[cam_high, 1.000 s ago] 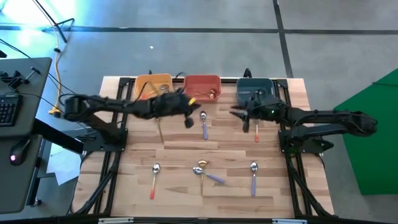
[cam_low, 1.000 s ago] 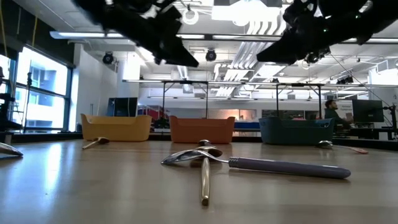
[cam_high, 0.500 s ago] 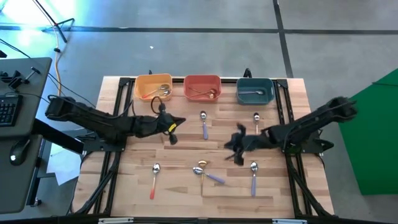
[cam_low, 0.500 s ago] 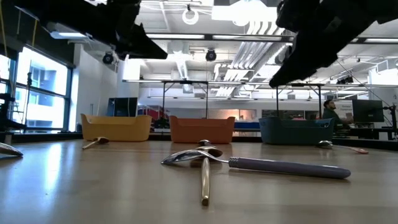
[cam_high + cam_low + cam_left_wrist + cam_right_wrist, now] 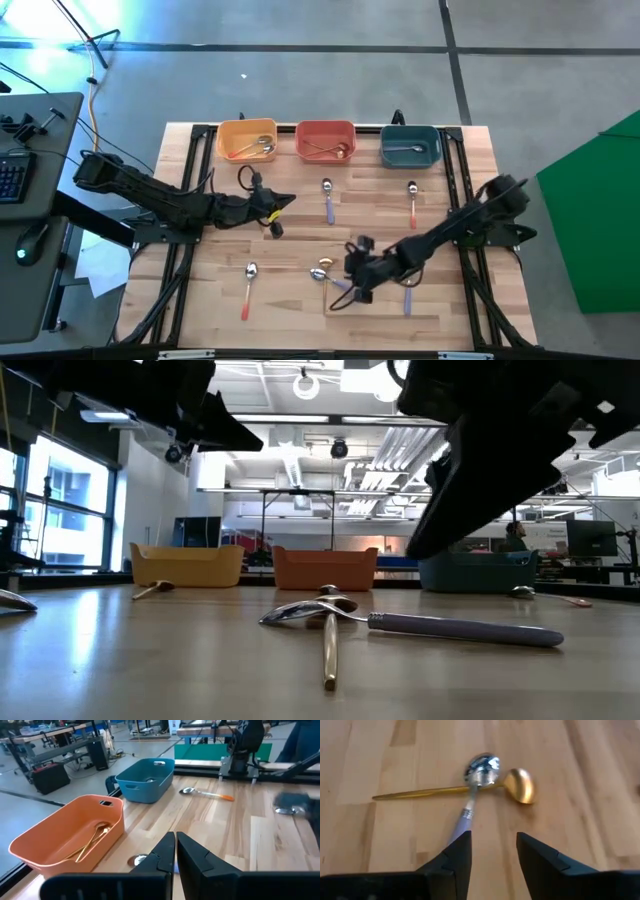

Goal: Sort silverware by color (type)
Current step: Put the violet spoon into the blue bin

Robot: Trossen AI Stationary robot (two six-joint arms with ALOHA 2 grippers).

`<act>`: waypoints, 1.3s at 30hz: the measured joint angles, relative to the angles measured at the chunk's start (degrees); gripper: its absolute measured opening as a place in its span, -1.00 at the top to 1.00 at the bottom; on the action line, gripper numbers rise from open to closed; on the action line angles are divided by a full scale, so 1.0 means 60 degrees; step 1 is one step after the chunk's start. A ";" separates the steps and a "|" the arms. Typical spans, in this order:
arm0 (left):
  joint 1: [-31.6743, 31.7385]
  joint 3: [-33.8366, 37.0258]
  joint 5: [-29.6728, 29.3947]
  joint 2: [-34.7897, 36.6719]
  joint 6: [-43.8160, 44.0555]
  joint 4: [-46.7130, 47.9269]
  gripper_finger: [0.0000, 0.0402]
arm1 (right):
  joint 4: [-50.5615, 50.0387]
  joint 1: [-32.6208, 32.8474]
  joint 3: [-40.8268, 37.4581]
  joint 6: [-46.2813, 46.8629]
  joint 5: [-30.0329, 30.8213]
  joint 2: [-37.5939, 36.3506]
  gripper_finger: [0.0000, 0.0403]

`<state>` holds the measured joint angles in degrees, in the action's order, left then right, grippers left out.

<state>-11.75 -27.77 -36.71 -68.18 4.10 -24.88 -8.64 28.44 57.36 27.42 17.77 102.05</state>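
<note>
Near the table's middle front, a purple-handled spoon lies with its silver bowl across a gold spoon; both rest flat on the wood. My right gripper hangs open just above them, slanting down, with the purple handle running toward one finger; it touches nothing. My left gripper is shut and empty, held level above the table's left half, in front of the yellow bin and red bin. More spoons lie loose: a purple one and two red-handled ones.
The yellow, red and teal bins stand in a row along the far edge, each with spoons inside. Another purple-handled spoon lies partly under my right arm. Bare wood lies between the loose spoons.
My right gripper has swept from in front of the teal bin toward the near edge and leftward, sinking and tipping downward until it hangs over the crossed spoons. My left gripper has drawn back from in front of the red bin toward the table's left. No spoon on the table has moved.
</note>
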 joint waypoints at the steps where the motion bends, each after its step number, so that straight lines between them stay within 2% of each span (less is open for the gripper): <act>1: -0.0004 0.0000 0.0000 0.0000 0.0067 -0.0007 0.96 | 0.0048 0.0047 0.0214 0.0113 -0.0010 0.0239 0.30; 8: 0.0000 0.0000 0.0000 0.0000 0.0204 -0.0165 0.96 | -0.0413 0.0283 0.1243 0.1206 0.0033 0.1604 0.30; 15: -0.0093 0.0000 0.0000 0.0000 0.0308 -0.0323 0.96 | -0.0560 0.0355 0.1561 0.1857 0.0278 0.2324 0.32; 20: -0.0425 0.0000 -0.0004 0.0000 0.0783 -0.0342 0.96 | -0.0784 0.0312 0.1556 0.1634 0.0157 0.2344 0.59; 24: -0.0773 0.0000 -0.0106 0.0000 0.0803 -0.0352 0.96 | -0.0804 0.0084 0.1559 0.0999 -0.0702 0.2331 0.87; 31: -0.1339 0.0000 -0.0760 0.0000 0.0844 -0.0372 0.96 | -0.1668 -0.0247 0.1869 -0.0535 -0.1564 0.1545 0.86; 34: -0.1530 0.0000 -0.0929 0.0000 0.0889 -0.0447 0.96 | -0.1878 -0.0392 0.2126 -0.1063 -0.1580 0.0635 0.87; 39: -0.1693 0.0000 -0.1209 0.0000 0.0885 -0.0556 0.96 | -0.3699 -0.1001 0.2096 -0.1637 -0.1049 -0.1002 0.87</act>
<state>-21.91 -27.77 -43.96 -68.18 9.41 -28.22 -30.83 22.43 69.93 17.60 11.47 96.04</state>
